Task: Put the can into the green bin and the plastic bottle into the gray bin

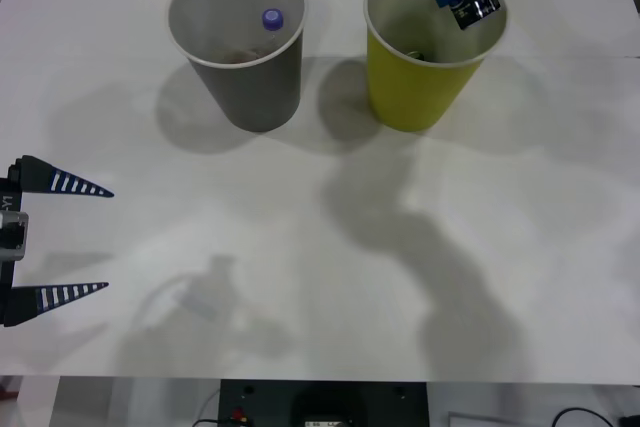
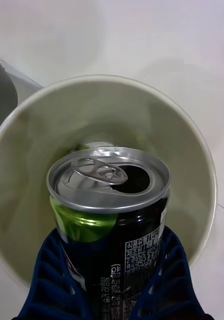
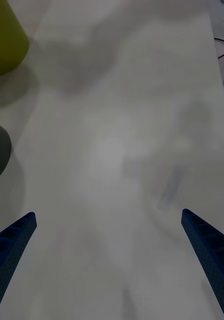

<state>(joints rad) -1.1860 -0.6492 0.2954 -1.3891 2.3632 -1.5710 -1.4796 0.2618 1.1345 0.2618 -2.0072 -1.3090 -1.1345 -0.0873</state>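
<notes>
Can: the can (image 2: pixel 109 200) sits tilted between the blue fingers of the right gripper (image 2: pixel 112 295), its opened silver top slanted.
Right gripper: clamped on the can's dark sides and held over the mouth of the green bin (image 1: pixel 425 77), at the far right of the table (image 1: pixel 300 277); the bin's pale inside lies straight under the can, which puts a release inside the rim.
Bottle: the plastic bottle (image 1: pixel 272 20) already stands in the gray bin (image 1: pixel 245 67), blue cap up, so that half of the job looks done.
Left gripper: the left gripper (image 1: pixel 75 240) waits raised at the near left edge, jaws spread wide and empty, well apart from both bins, out of the working arm's way.
Remaining step: by my reading, only letting the can go.
</notes>
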